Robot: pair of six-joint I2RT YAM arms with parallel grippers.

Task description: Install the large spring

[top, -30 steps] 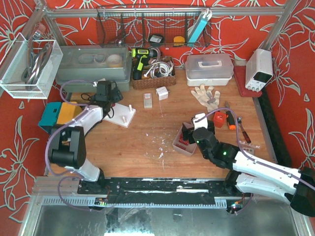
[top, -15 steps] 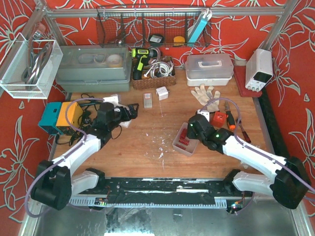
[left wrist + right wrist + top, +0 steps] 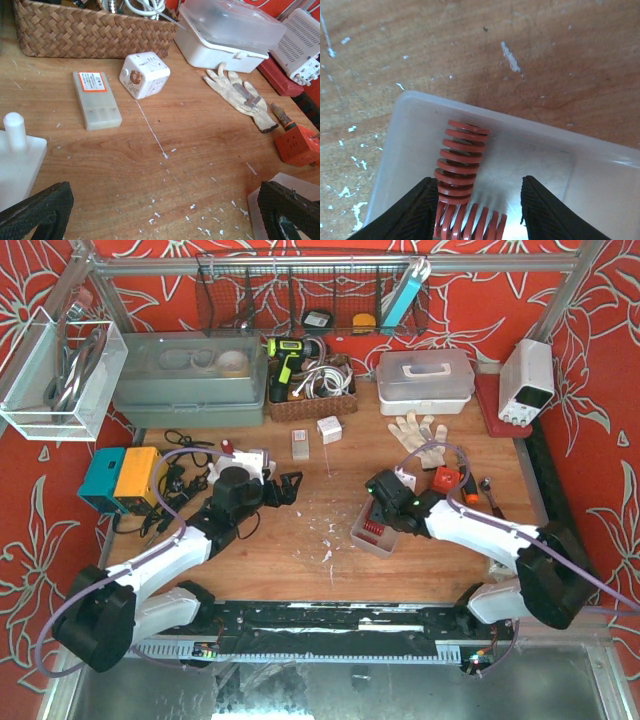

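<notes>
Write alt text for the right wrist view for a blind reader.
A red coil spring lies in a translucent plastic tray, its near end between the black fingers of the open right gripper, close beside one. A second red spring lies crosswise at the bottom edge. The tray sits on a wooden table flecked with white chips.

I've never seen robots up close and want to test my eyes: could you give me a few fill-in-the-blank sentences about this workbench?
1. The springs in the clear tray are ___ in colour.
2. The gripper hovering over that tray belongs to the ___ arm.
3. The left gripper, jaws wide apart, holds ___.

Missing words: red; right; nothing.
</notes>
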